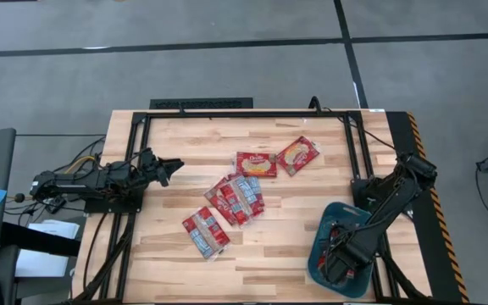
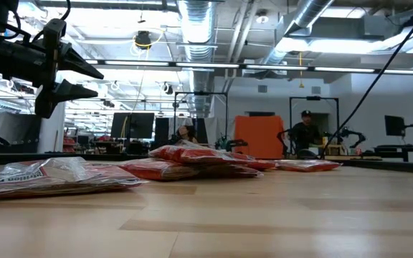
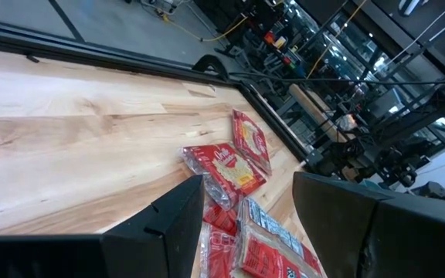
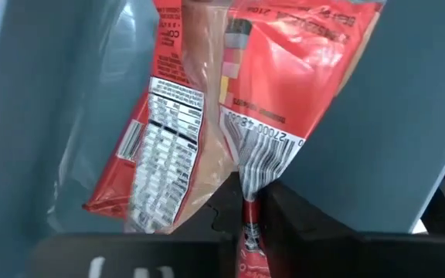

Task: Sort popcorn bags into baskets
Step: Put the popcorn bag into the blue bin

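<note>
Red popcorn bags lie flat on the table: two at the far middle (image 1: 256, 163) (image 1: 297, 155), a piled cluster (image 1: 237, 199), and one nearer (image 1: 206, 230). The teal basket (image 1: 315, 258) sits at the near right corner. My right gripper (image 1: 335, 252) reaches down into it, shut on a bag (image 4: 292, 85); a second bag (image 4: 157, 147) lies beside it in the basket (image 4: 408, 116). My left gripper (image 1: 169, 169) hovers open above the table's left side, left of the bags; the low view shows it raised (image 2: 74, 75). My right gripper (image 4: 251, 208) pinches the bag's crimped end by the barcode (image 4: 257, 174) between its two fingers (image 4: 288, 208). It comes slanting down from the table's far right. The bag stretches away from the fingers over the basket's floor; whether it rests there, I cannot tell.
A black metal frame (image 1: 227, 113) runs along the table's far edge and both sides. Bare wood lies between the bags and the basket (image 1: 286, 229) and in front of the left gripper (image 3: 68, 147). People and equipment show in the room beyond (image 2: 303, 132).
</note>
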Controlling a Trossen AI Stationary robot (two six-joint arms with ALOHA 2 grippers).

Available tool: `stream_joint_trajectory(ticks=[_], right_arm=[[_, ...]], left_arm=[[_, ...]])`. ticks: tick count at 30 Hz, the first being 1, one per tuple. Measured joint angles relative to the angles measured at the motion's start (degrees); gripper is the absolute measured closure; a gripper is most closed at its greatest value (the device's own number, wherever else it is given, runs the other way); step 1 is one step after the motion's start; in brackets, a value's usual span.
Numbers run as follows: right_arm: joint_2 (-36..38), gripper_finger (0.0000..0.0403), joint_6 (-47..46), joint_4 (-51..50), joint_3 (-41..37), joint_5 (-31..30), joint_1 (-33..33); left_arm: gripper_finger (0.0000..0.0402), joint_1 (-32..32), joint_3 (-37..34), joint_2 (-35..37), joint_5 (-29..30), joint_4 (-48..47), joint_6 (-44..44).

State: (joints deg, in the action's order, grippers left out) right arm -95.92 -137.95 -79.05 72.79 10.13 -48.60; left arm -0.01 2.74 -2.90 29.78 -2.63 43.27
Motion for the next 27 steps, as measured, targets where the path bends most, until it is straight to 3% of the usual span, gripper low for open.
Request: stream_joint_trajectory(ticks=[17,20,27], right_arm=[[1.32,0.0245,3.3,-2.26,0.47,-0.26,1.25],[2.47,0.0236,8.39,-2.16,2.77,-4.42,3.69],[5.39,0.0227,27.79,-2.1,9.7,-22.61,15.13]], left_arm=[[0.0215,0.0,0.0,0.0,-0.02,0.0,-0.79],[0.0215,0.0,0.0,0.0,-0.02,0.0,-0.65],[0.0215,-0.02,0.0,0.0,0.57,0.0,-0.46]])
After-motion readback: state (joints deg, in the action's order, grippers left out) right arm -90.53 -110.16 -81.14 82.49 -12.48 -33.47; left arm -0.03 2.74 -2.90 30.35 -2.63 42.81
